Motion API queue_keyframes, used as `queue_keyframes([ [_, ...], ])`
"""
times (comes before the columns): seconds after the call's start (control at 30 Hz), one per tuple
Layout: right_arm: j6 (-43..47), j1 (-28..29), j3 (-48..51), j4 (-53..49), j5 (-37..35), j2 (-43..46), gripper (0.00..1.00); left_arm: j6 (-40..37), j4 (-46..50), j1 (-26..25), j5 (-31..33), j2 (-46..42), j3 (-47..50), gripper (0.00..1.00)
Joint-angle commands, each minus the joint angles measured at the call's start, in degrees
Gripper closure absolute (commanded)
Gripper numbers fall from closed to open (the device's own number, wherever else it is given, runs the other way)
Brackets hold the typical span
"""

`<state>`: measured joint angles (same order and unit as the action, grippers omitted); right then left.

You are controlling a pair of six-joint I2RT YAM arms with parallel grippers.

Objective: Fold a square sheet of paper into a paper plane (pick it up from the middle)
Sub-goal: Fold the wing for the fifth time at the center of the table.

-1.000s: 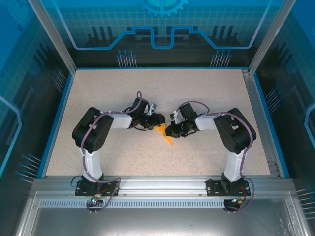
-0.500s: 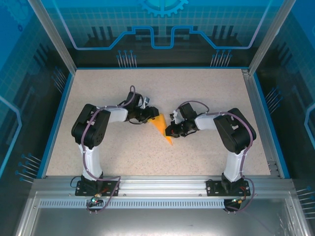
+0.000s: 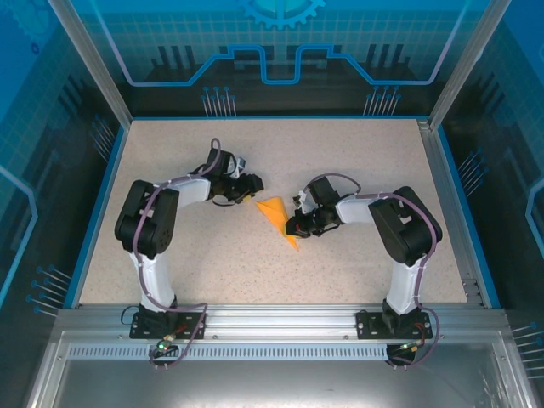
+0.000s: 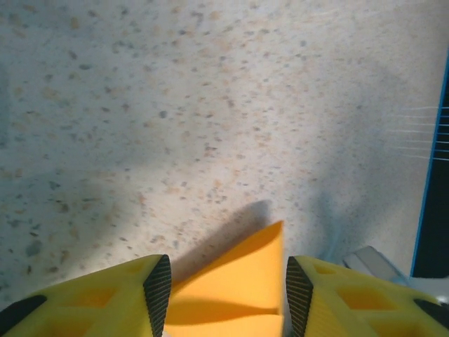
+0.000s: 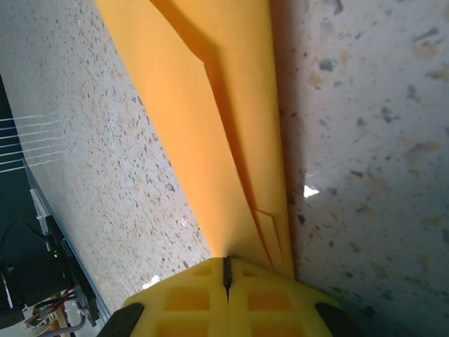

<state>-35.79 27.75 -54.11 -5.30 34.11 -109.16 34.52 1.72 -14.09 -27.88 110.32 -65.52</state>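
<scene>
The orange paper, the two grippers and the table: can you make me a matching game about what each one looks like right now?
Things:
1. left gripper
2. right gripper
3. paper
4. table

Descriptions:
A. speckled beige
B. pinched shut on the paper
C. orange, folded to a point
D. fingers apart

Pairs: 1-D, 2-B, 3-C, 4-A

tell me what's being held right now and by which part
The right hand pinches the folded orange paper near its narrow end; the left hand is open.
</scene>
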Motion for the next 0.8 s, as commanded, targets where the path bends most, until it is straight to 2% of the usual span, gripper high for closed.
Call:
queue_keyframes([
  [0.0, 0.55, -0.24, 1.2, -7.89, -6.89, -2.99, 0.97, 1.34, -0.78, -1.02, -1.72, -5.58, 1.31, 0.5],
  [0.2, 0.02, -0.16, 1.06, -7.49, -6.95, -3.04, 0.97, 3.51, -3.15, -8.05, -2.91, -7.18, 4.49, 0.52],
  [0.37, -0.4, -0.15, 1.19, -7.18, -6.99, -3.54, 0.97, 6.23, -6.59, -11.85, -3.07, -4.69, 6.92, 0.52],
  [0.77, -0.4, 0.02, 1.5, -7.53, -7.8, -4.05, 0.97, 3.27, -4.58, -11.42, 2.34, 2.8, 6.28, 0.53],
])
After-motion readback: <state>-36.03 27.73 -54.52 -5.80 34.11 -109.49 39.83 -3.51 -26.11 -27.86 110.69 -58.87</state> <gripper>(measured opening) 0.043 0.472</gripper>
